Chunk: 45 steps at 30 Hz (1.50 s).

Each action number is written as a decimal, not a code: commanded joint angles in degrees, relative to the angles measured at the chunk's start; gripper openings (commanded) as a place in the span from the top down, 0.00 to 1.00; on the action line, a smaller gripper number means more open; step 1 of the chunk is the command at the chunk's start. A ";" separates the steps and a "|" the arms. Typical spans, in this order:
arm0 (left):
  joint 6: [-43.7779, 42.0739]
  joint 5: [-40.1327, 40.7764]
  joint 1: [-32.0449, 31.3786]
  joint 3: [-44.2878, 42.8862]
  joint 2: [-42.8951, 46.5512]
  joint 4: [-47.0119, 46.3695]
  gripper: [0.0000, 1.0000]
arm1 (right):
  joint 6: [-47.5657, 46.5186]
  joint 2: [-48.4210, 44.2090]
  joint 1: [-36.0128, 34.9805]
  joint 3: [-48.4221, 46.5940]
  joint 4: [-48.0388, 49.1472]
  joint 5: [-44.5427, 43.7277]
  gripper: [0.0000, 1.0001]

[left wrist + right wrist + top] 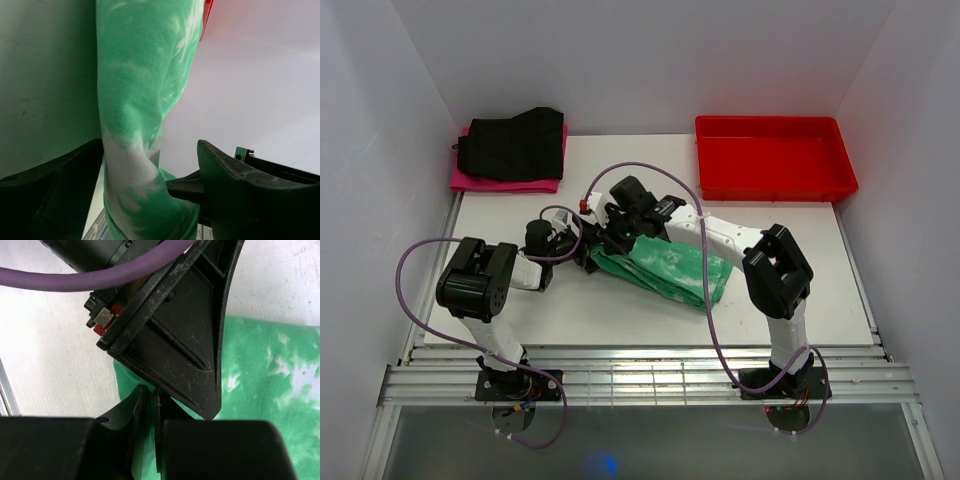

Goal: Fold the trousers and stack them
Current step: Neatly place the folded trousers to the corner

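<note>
The green tie-dye trousers lie folded in a bundle at mid-table. Both grippers meet at the bundle's left end. My right gripper is shut on a thin edge of the trousers; in the right wrist view its jaws stand almost closed with green cloth in the slit. My left gripper is open, its fingers wide apart on either side of a hanging fold of the trousers. In the left wrist view the fold rests against the left finger.
A black garment lies on a pink garment at the back left corner. A red tray stands at the back right. White walls enclose the table on three sides.
</note>
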State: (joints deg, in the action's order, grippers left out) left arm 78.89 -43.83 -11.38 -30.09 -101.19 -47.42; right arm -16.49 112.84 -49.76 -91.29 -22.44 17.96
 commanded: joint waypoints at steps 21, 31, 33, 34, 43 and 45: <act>2.59 -7.14 -2.16 -6.47 -5.25 -6.46 1.00 | -1.26 -11.66 1.41 4.89 11.46 -3.72 0.25; -38.24 -2.15 -1.54 -33.42 -4.72 26.02 1.00 | 0.32 -26.70 21.86 15.08 4.86 7.09 0.08; -49.15 3.47 -1.28 -42.83 -5.16 35.61 1.00 | 0.15 -28.10 24.96 16.92 4.42 7.53 0.10; -52.32 4.88 -0.76 -45.56 -5.33 37.90 1.00 | -0.20 -28.46 26.97 17.45 3.64 7.36 0.10; -76.15 13.42 2.49 -59.99 -4.01 37.75 1.00 | 0.84 -28.81 30.33 20.80 5.12 9.55 0.10; -77.04 13.69 3.72 -62.63 -5.59 37.84 1.00 | 1.28 -28.46 30.33 20.36 5.47 9.99 0.10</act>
State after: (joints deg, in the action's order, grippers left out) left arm 11.35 -33.95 -9.63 -87.18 -108.25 -7.55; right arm -16.47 84.73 -19.25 -70.19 -18.72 25.67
